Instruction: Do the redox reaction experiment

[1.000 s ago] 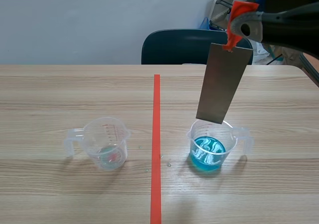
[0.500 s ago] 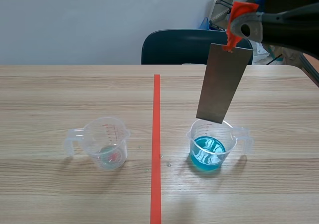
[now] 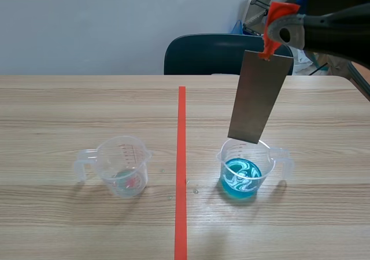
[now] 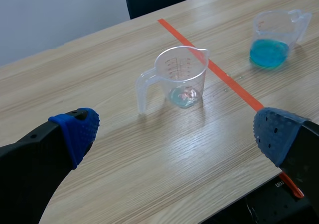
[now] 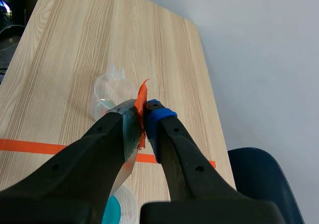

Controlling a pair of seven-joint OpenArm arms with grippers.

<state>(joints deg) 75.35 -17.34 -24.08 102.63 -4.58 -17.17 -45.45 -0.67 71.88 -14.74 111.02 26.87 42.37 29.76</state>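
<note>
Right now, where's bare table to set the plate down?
Free: the far table, beyond the clear cup and blue cup, both sides of the tape line; also the near strip in front of them. Crowded: over the blue cup, where the plate hangs.

Wide gap between clear cup (image 3: 123,166) and blue cup (image 3: 243,179); metal plate (image 3: 259,95) above latter

matt metal plate (image 3: 258,97), clear-plastic cups (image 3: 245,169)
</note>
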